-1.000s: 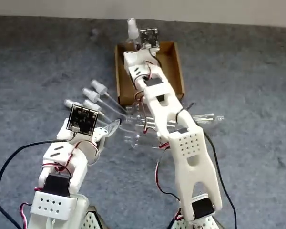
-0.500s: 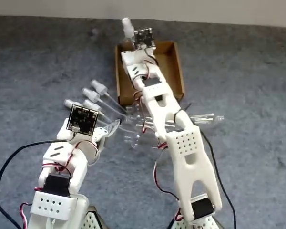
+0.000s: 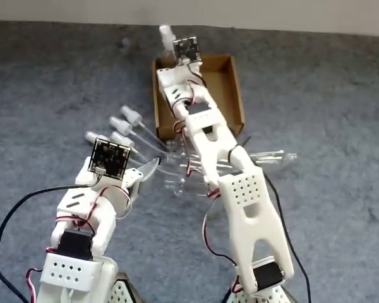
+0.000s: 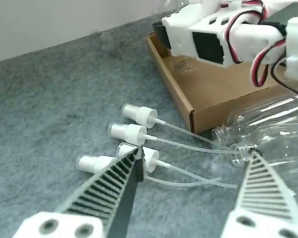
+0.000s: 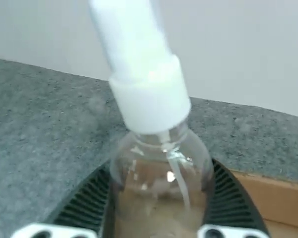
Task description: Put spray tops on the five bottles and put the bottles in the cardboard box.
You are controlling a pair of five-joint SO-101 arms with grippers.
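Note:
My right gripper [image 5: 159, 201] is opening around a clear bottle [image 5: 161, 183] with a white spray top [image 5: 144, 84] on it. In the high view that bottle's top [image 3: 166, 31] sticks up at the far left corner of the cardboard box [image 3: 235, 95], with the right arm stretched over the box. My left gripper [image 4: 188, 191] stands open and holds nothing, close above the carpet. Ahead of it lie several loose spray tops [image 4: 138, 115] with long tubes. Open clear bottles [image 4: 268, 126] lie beside them, near the box's corner [image 4: 196, 116].
Grey carpet covers the whole floor. More clear bottles [image 3: 271, 156] lie under and to the right of the right arm, in front of the box. The loose spray tops [image 3: 123, 126] lie left of the box. A pale wall runs along the far edge.
The right arm has swung slightly left with the capped bottle over the box's far left corner. The left arm has not moved.

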